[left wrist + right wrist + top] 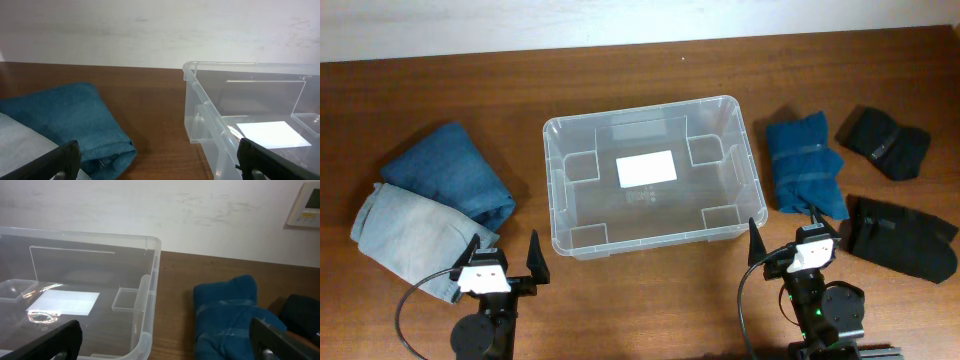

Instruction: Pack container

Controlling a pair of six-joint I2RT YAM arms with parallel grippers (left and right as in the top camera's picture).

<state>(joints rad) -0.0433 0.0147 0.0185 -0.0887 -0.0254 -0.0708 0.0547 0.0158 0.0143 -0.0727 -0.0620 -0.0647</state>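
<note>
Overhead view: a dark wood-grain table (650,300) fills the frame. At its centre sits the container (556,200), a clear, rigid plastic bin, rectangular with rounded corners and a rolled rim. Nothing lies inside it, so I judge that packing has not begun and the step in hand is picking the first item. To its left lie a soft teal towel (450,172), loosely folded, and a pale grey cloth (405,232) touching it. To its right lie a blue bundle (803,165) with creased, wrapped folds, a lower black garment (900,238) and an upper black garment (885,140), both matte and limp. My left gripper (503,245) hovers near the grey cloth with its fingers spread and nothing between them. My right gripper (785,228) hangs just beside the blue bundle, likewise spread and empty. A flat white label (646,168) marks the bin's base. The next move calls for lowering a gripper onto a thick fold, since loose fabric will probably sag and trail.
</note>
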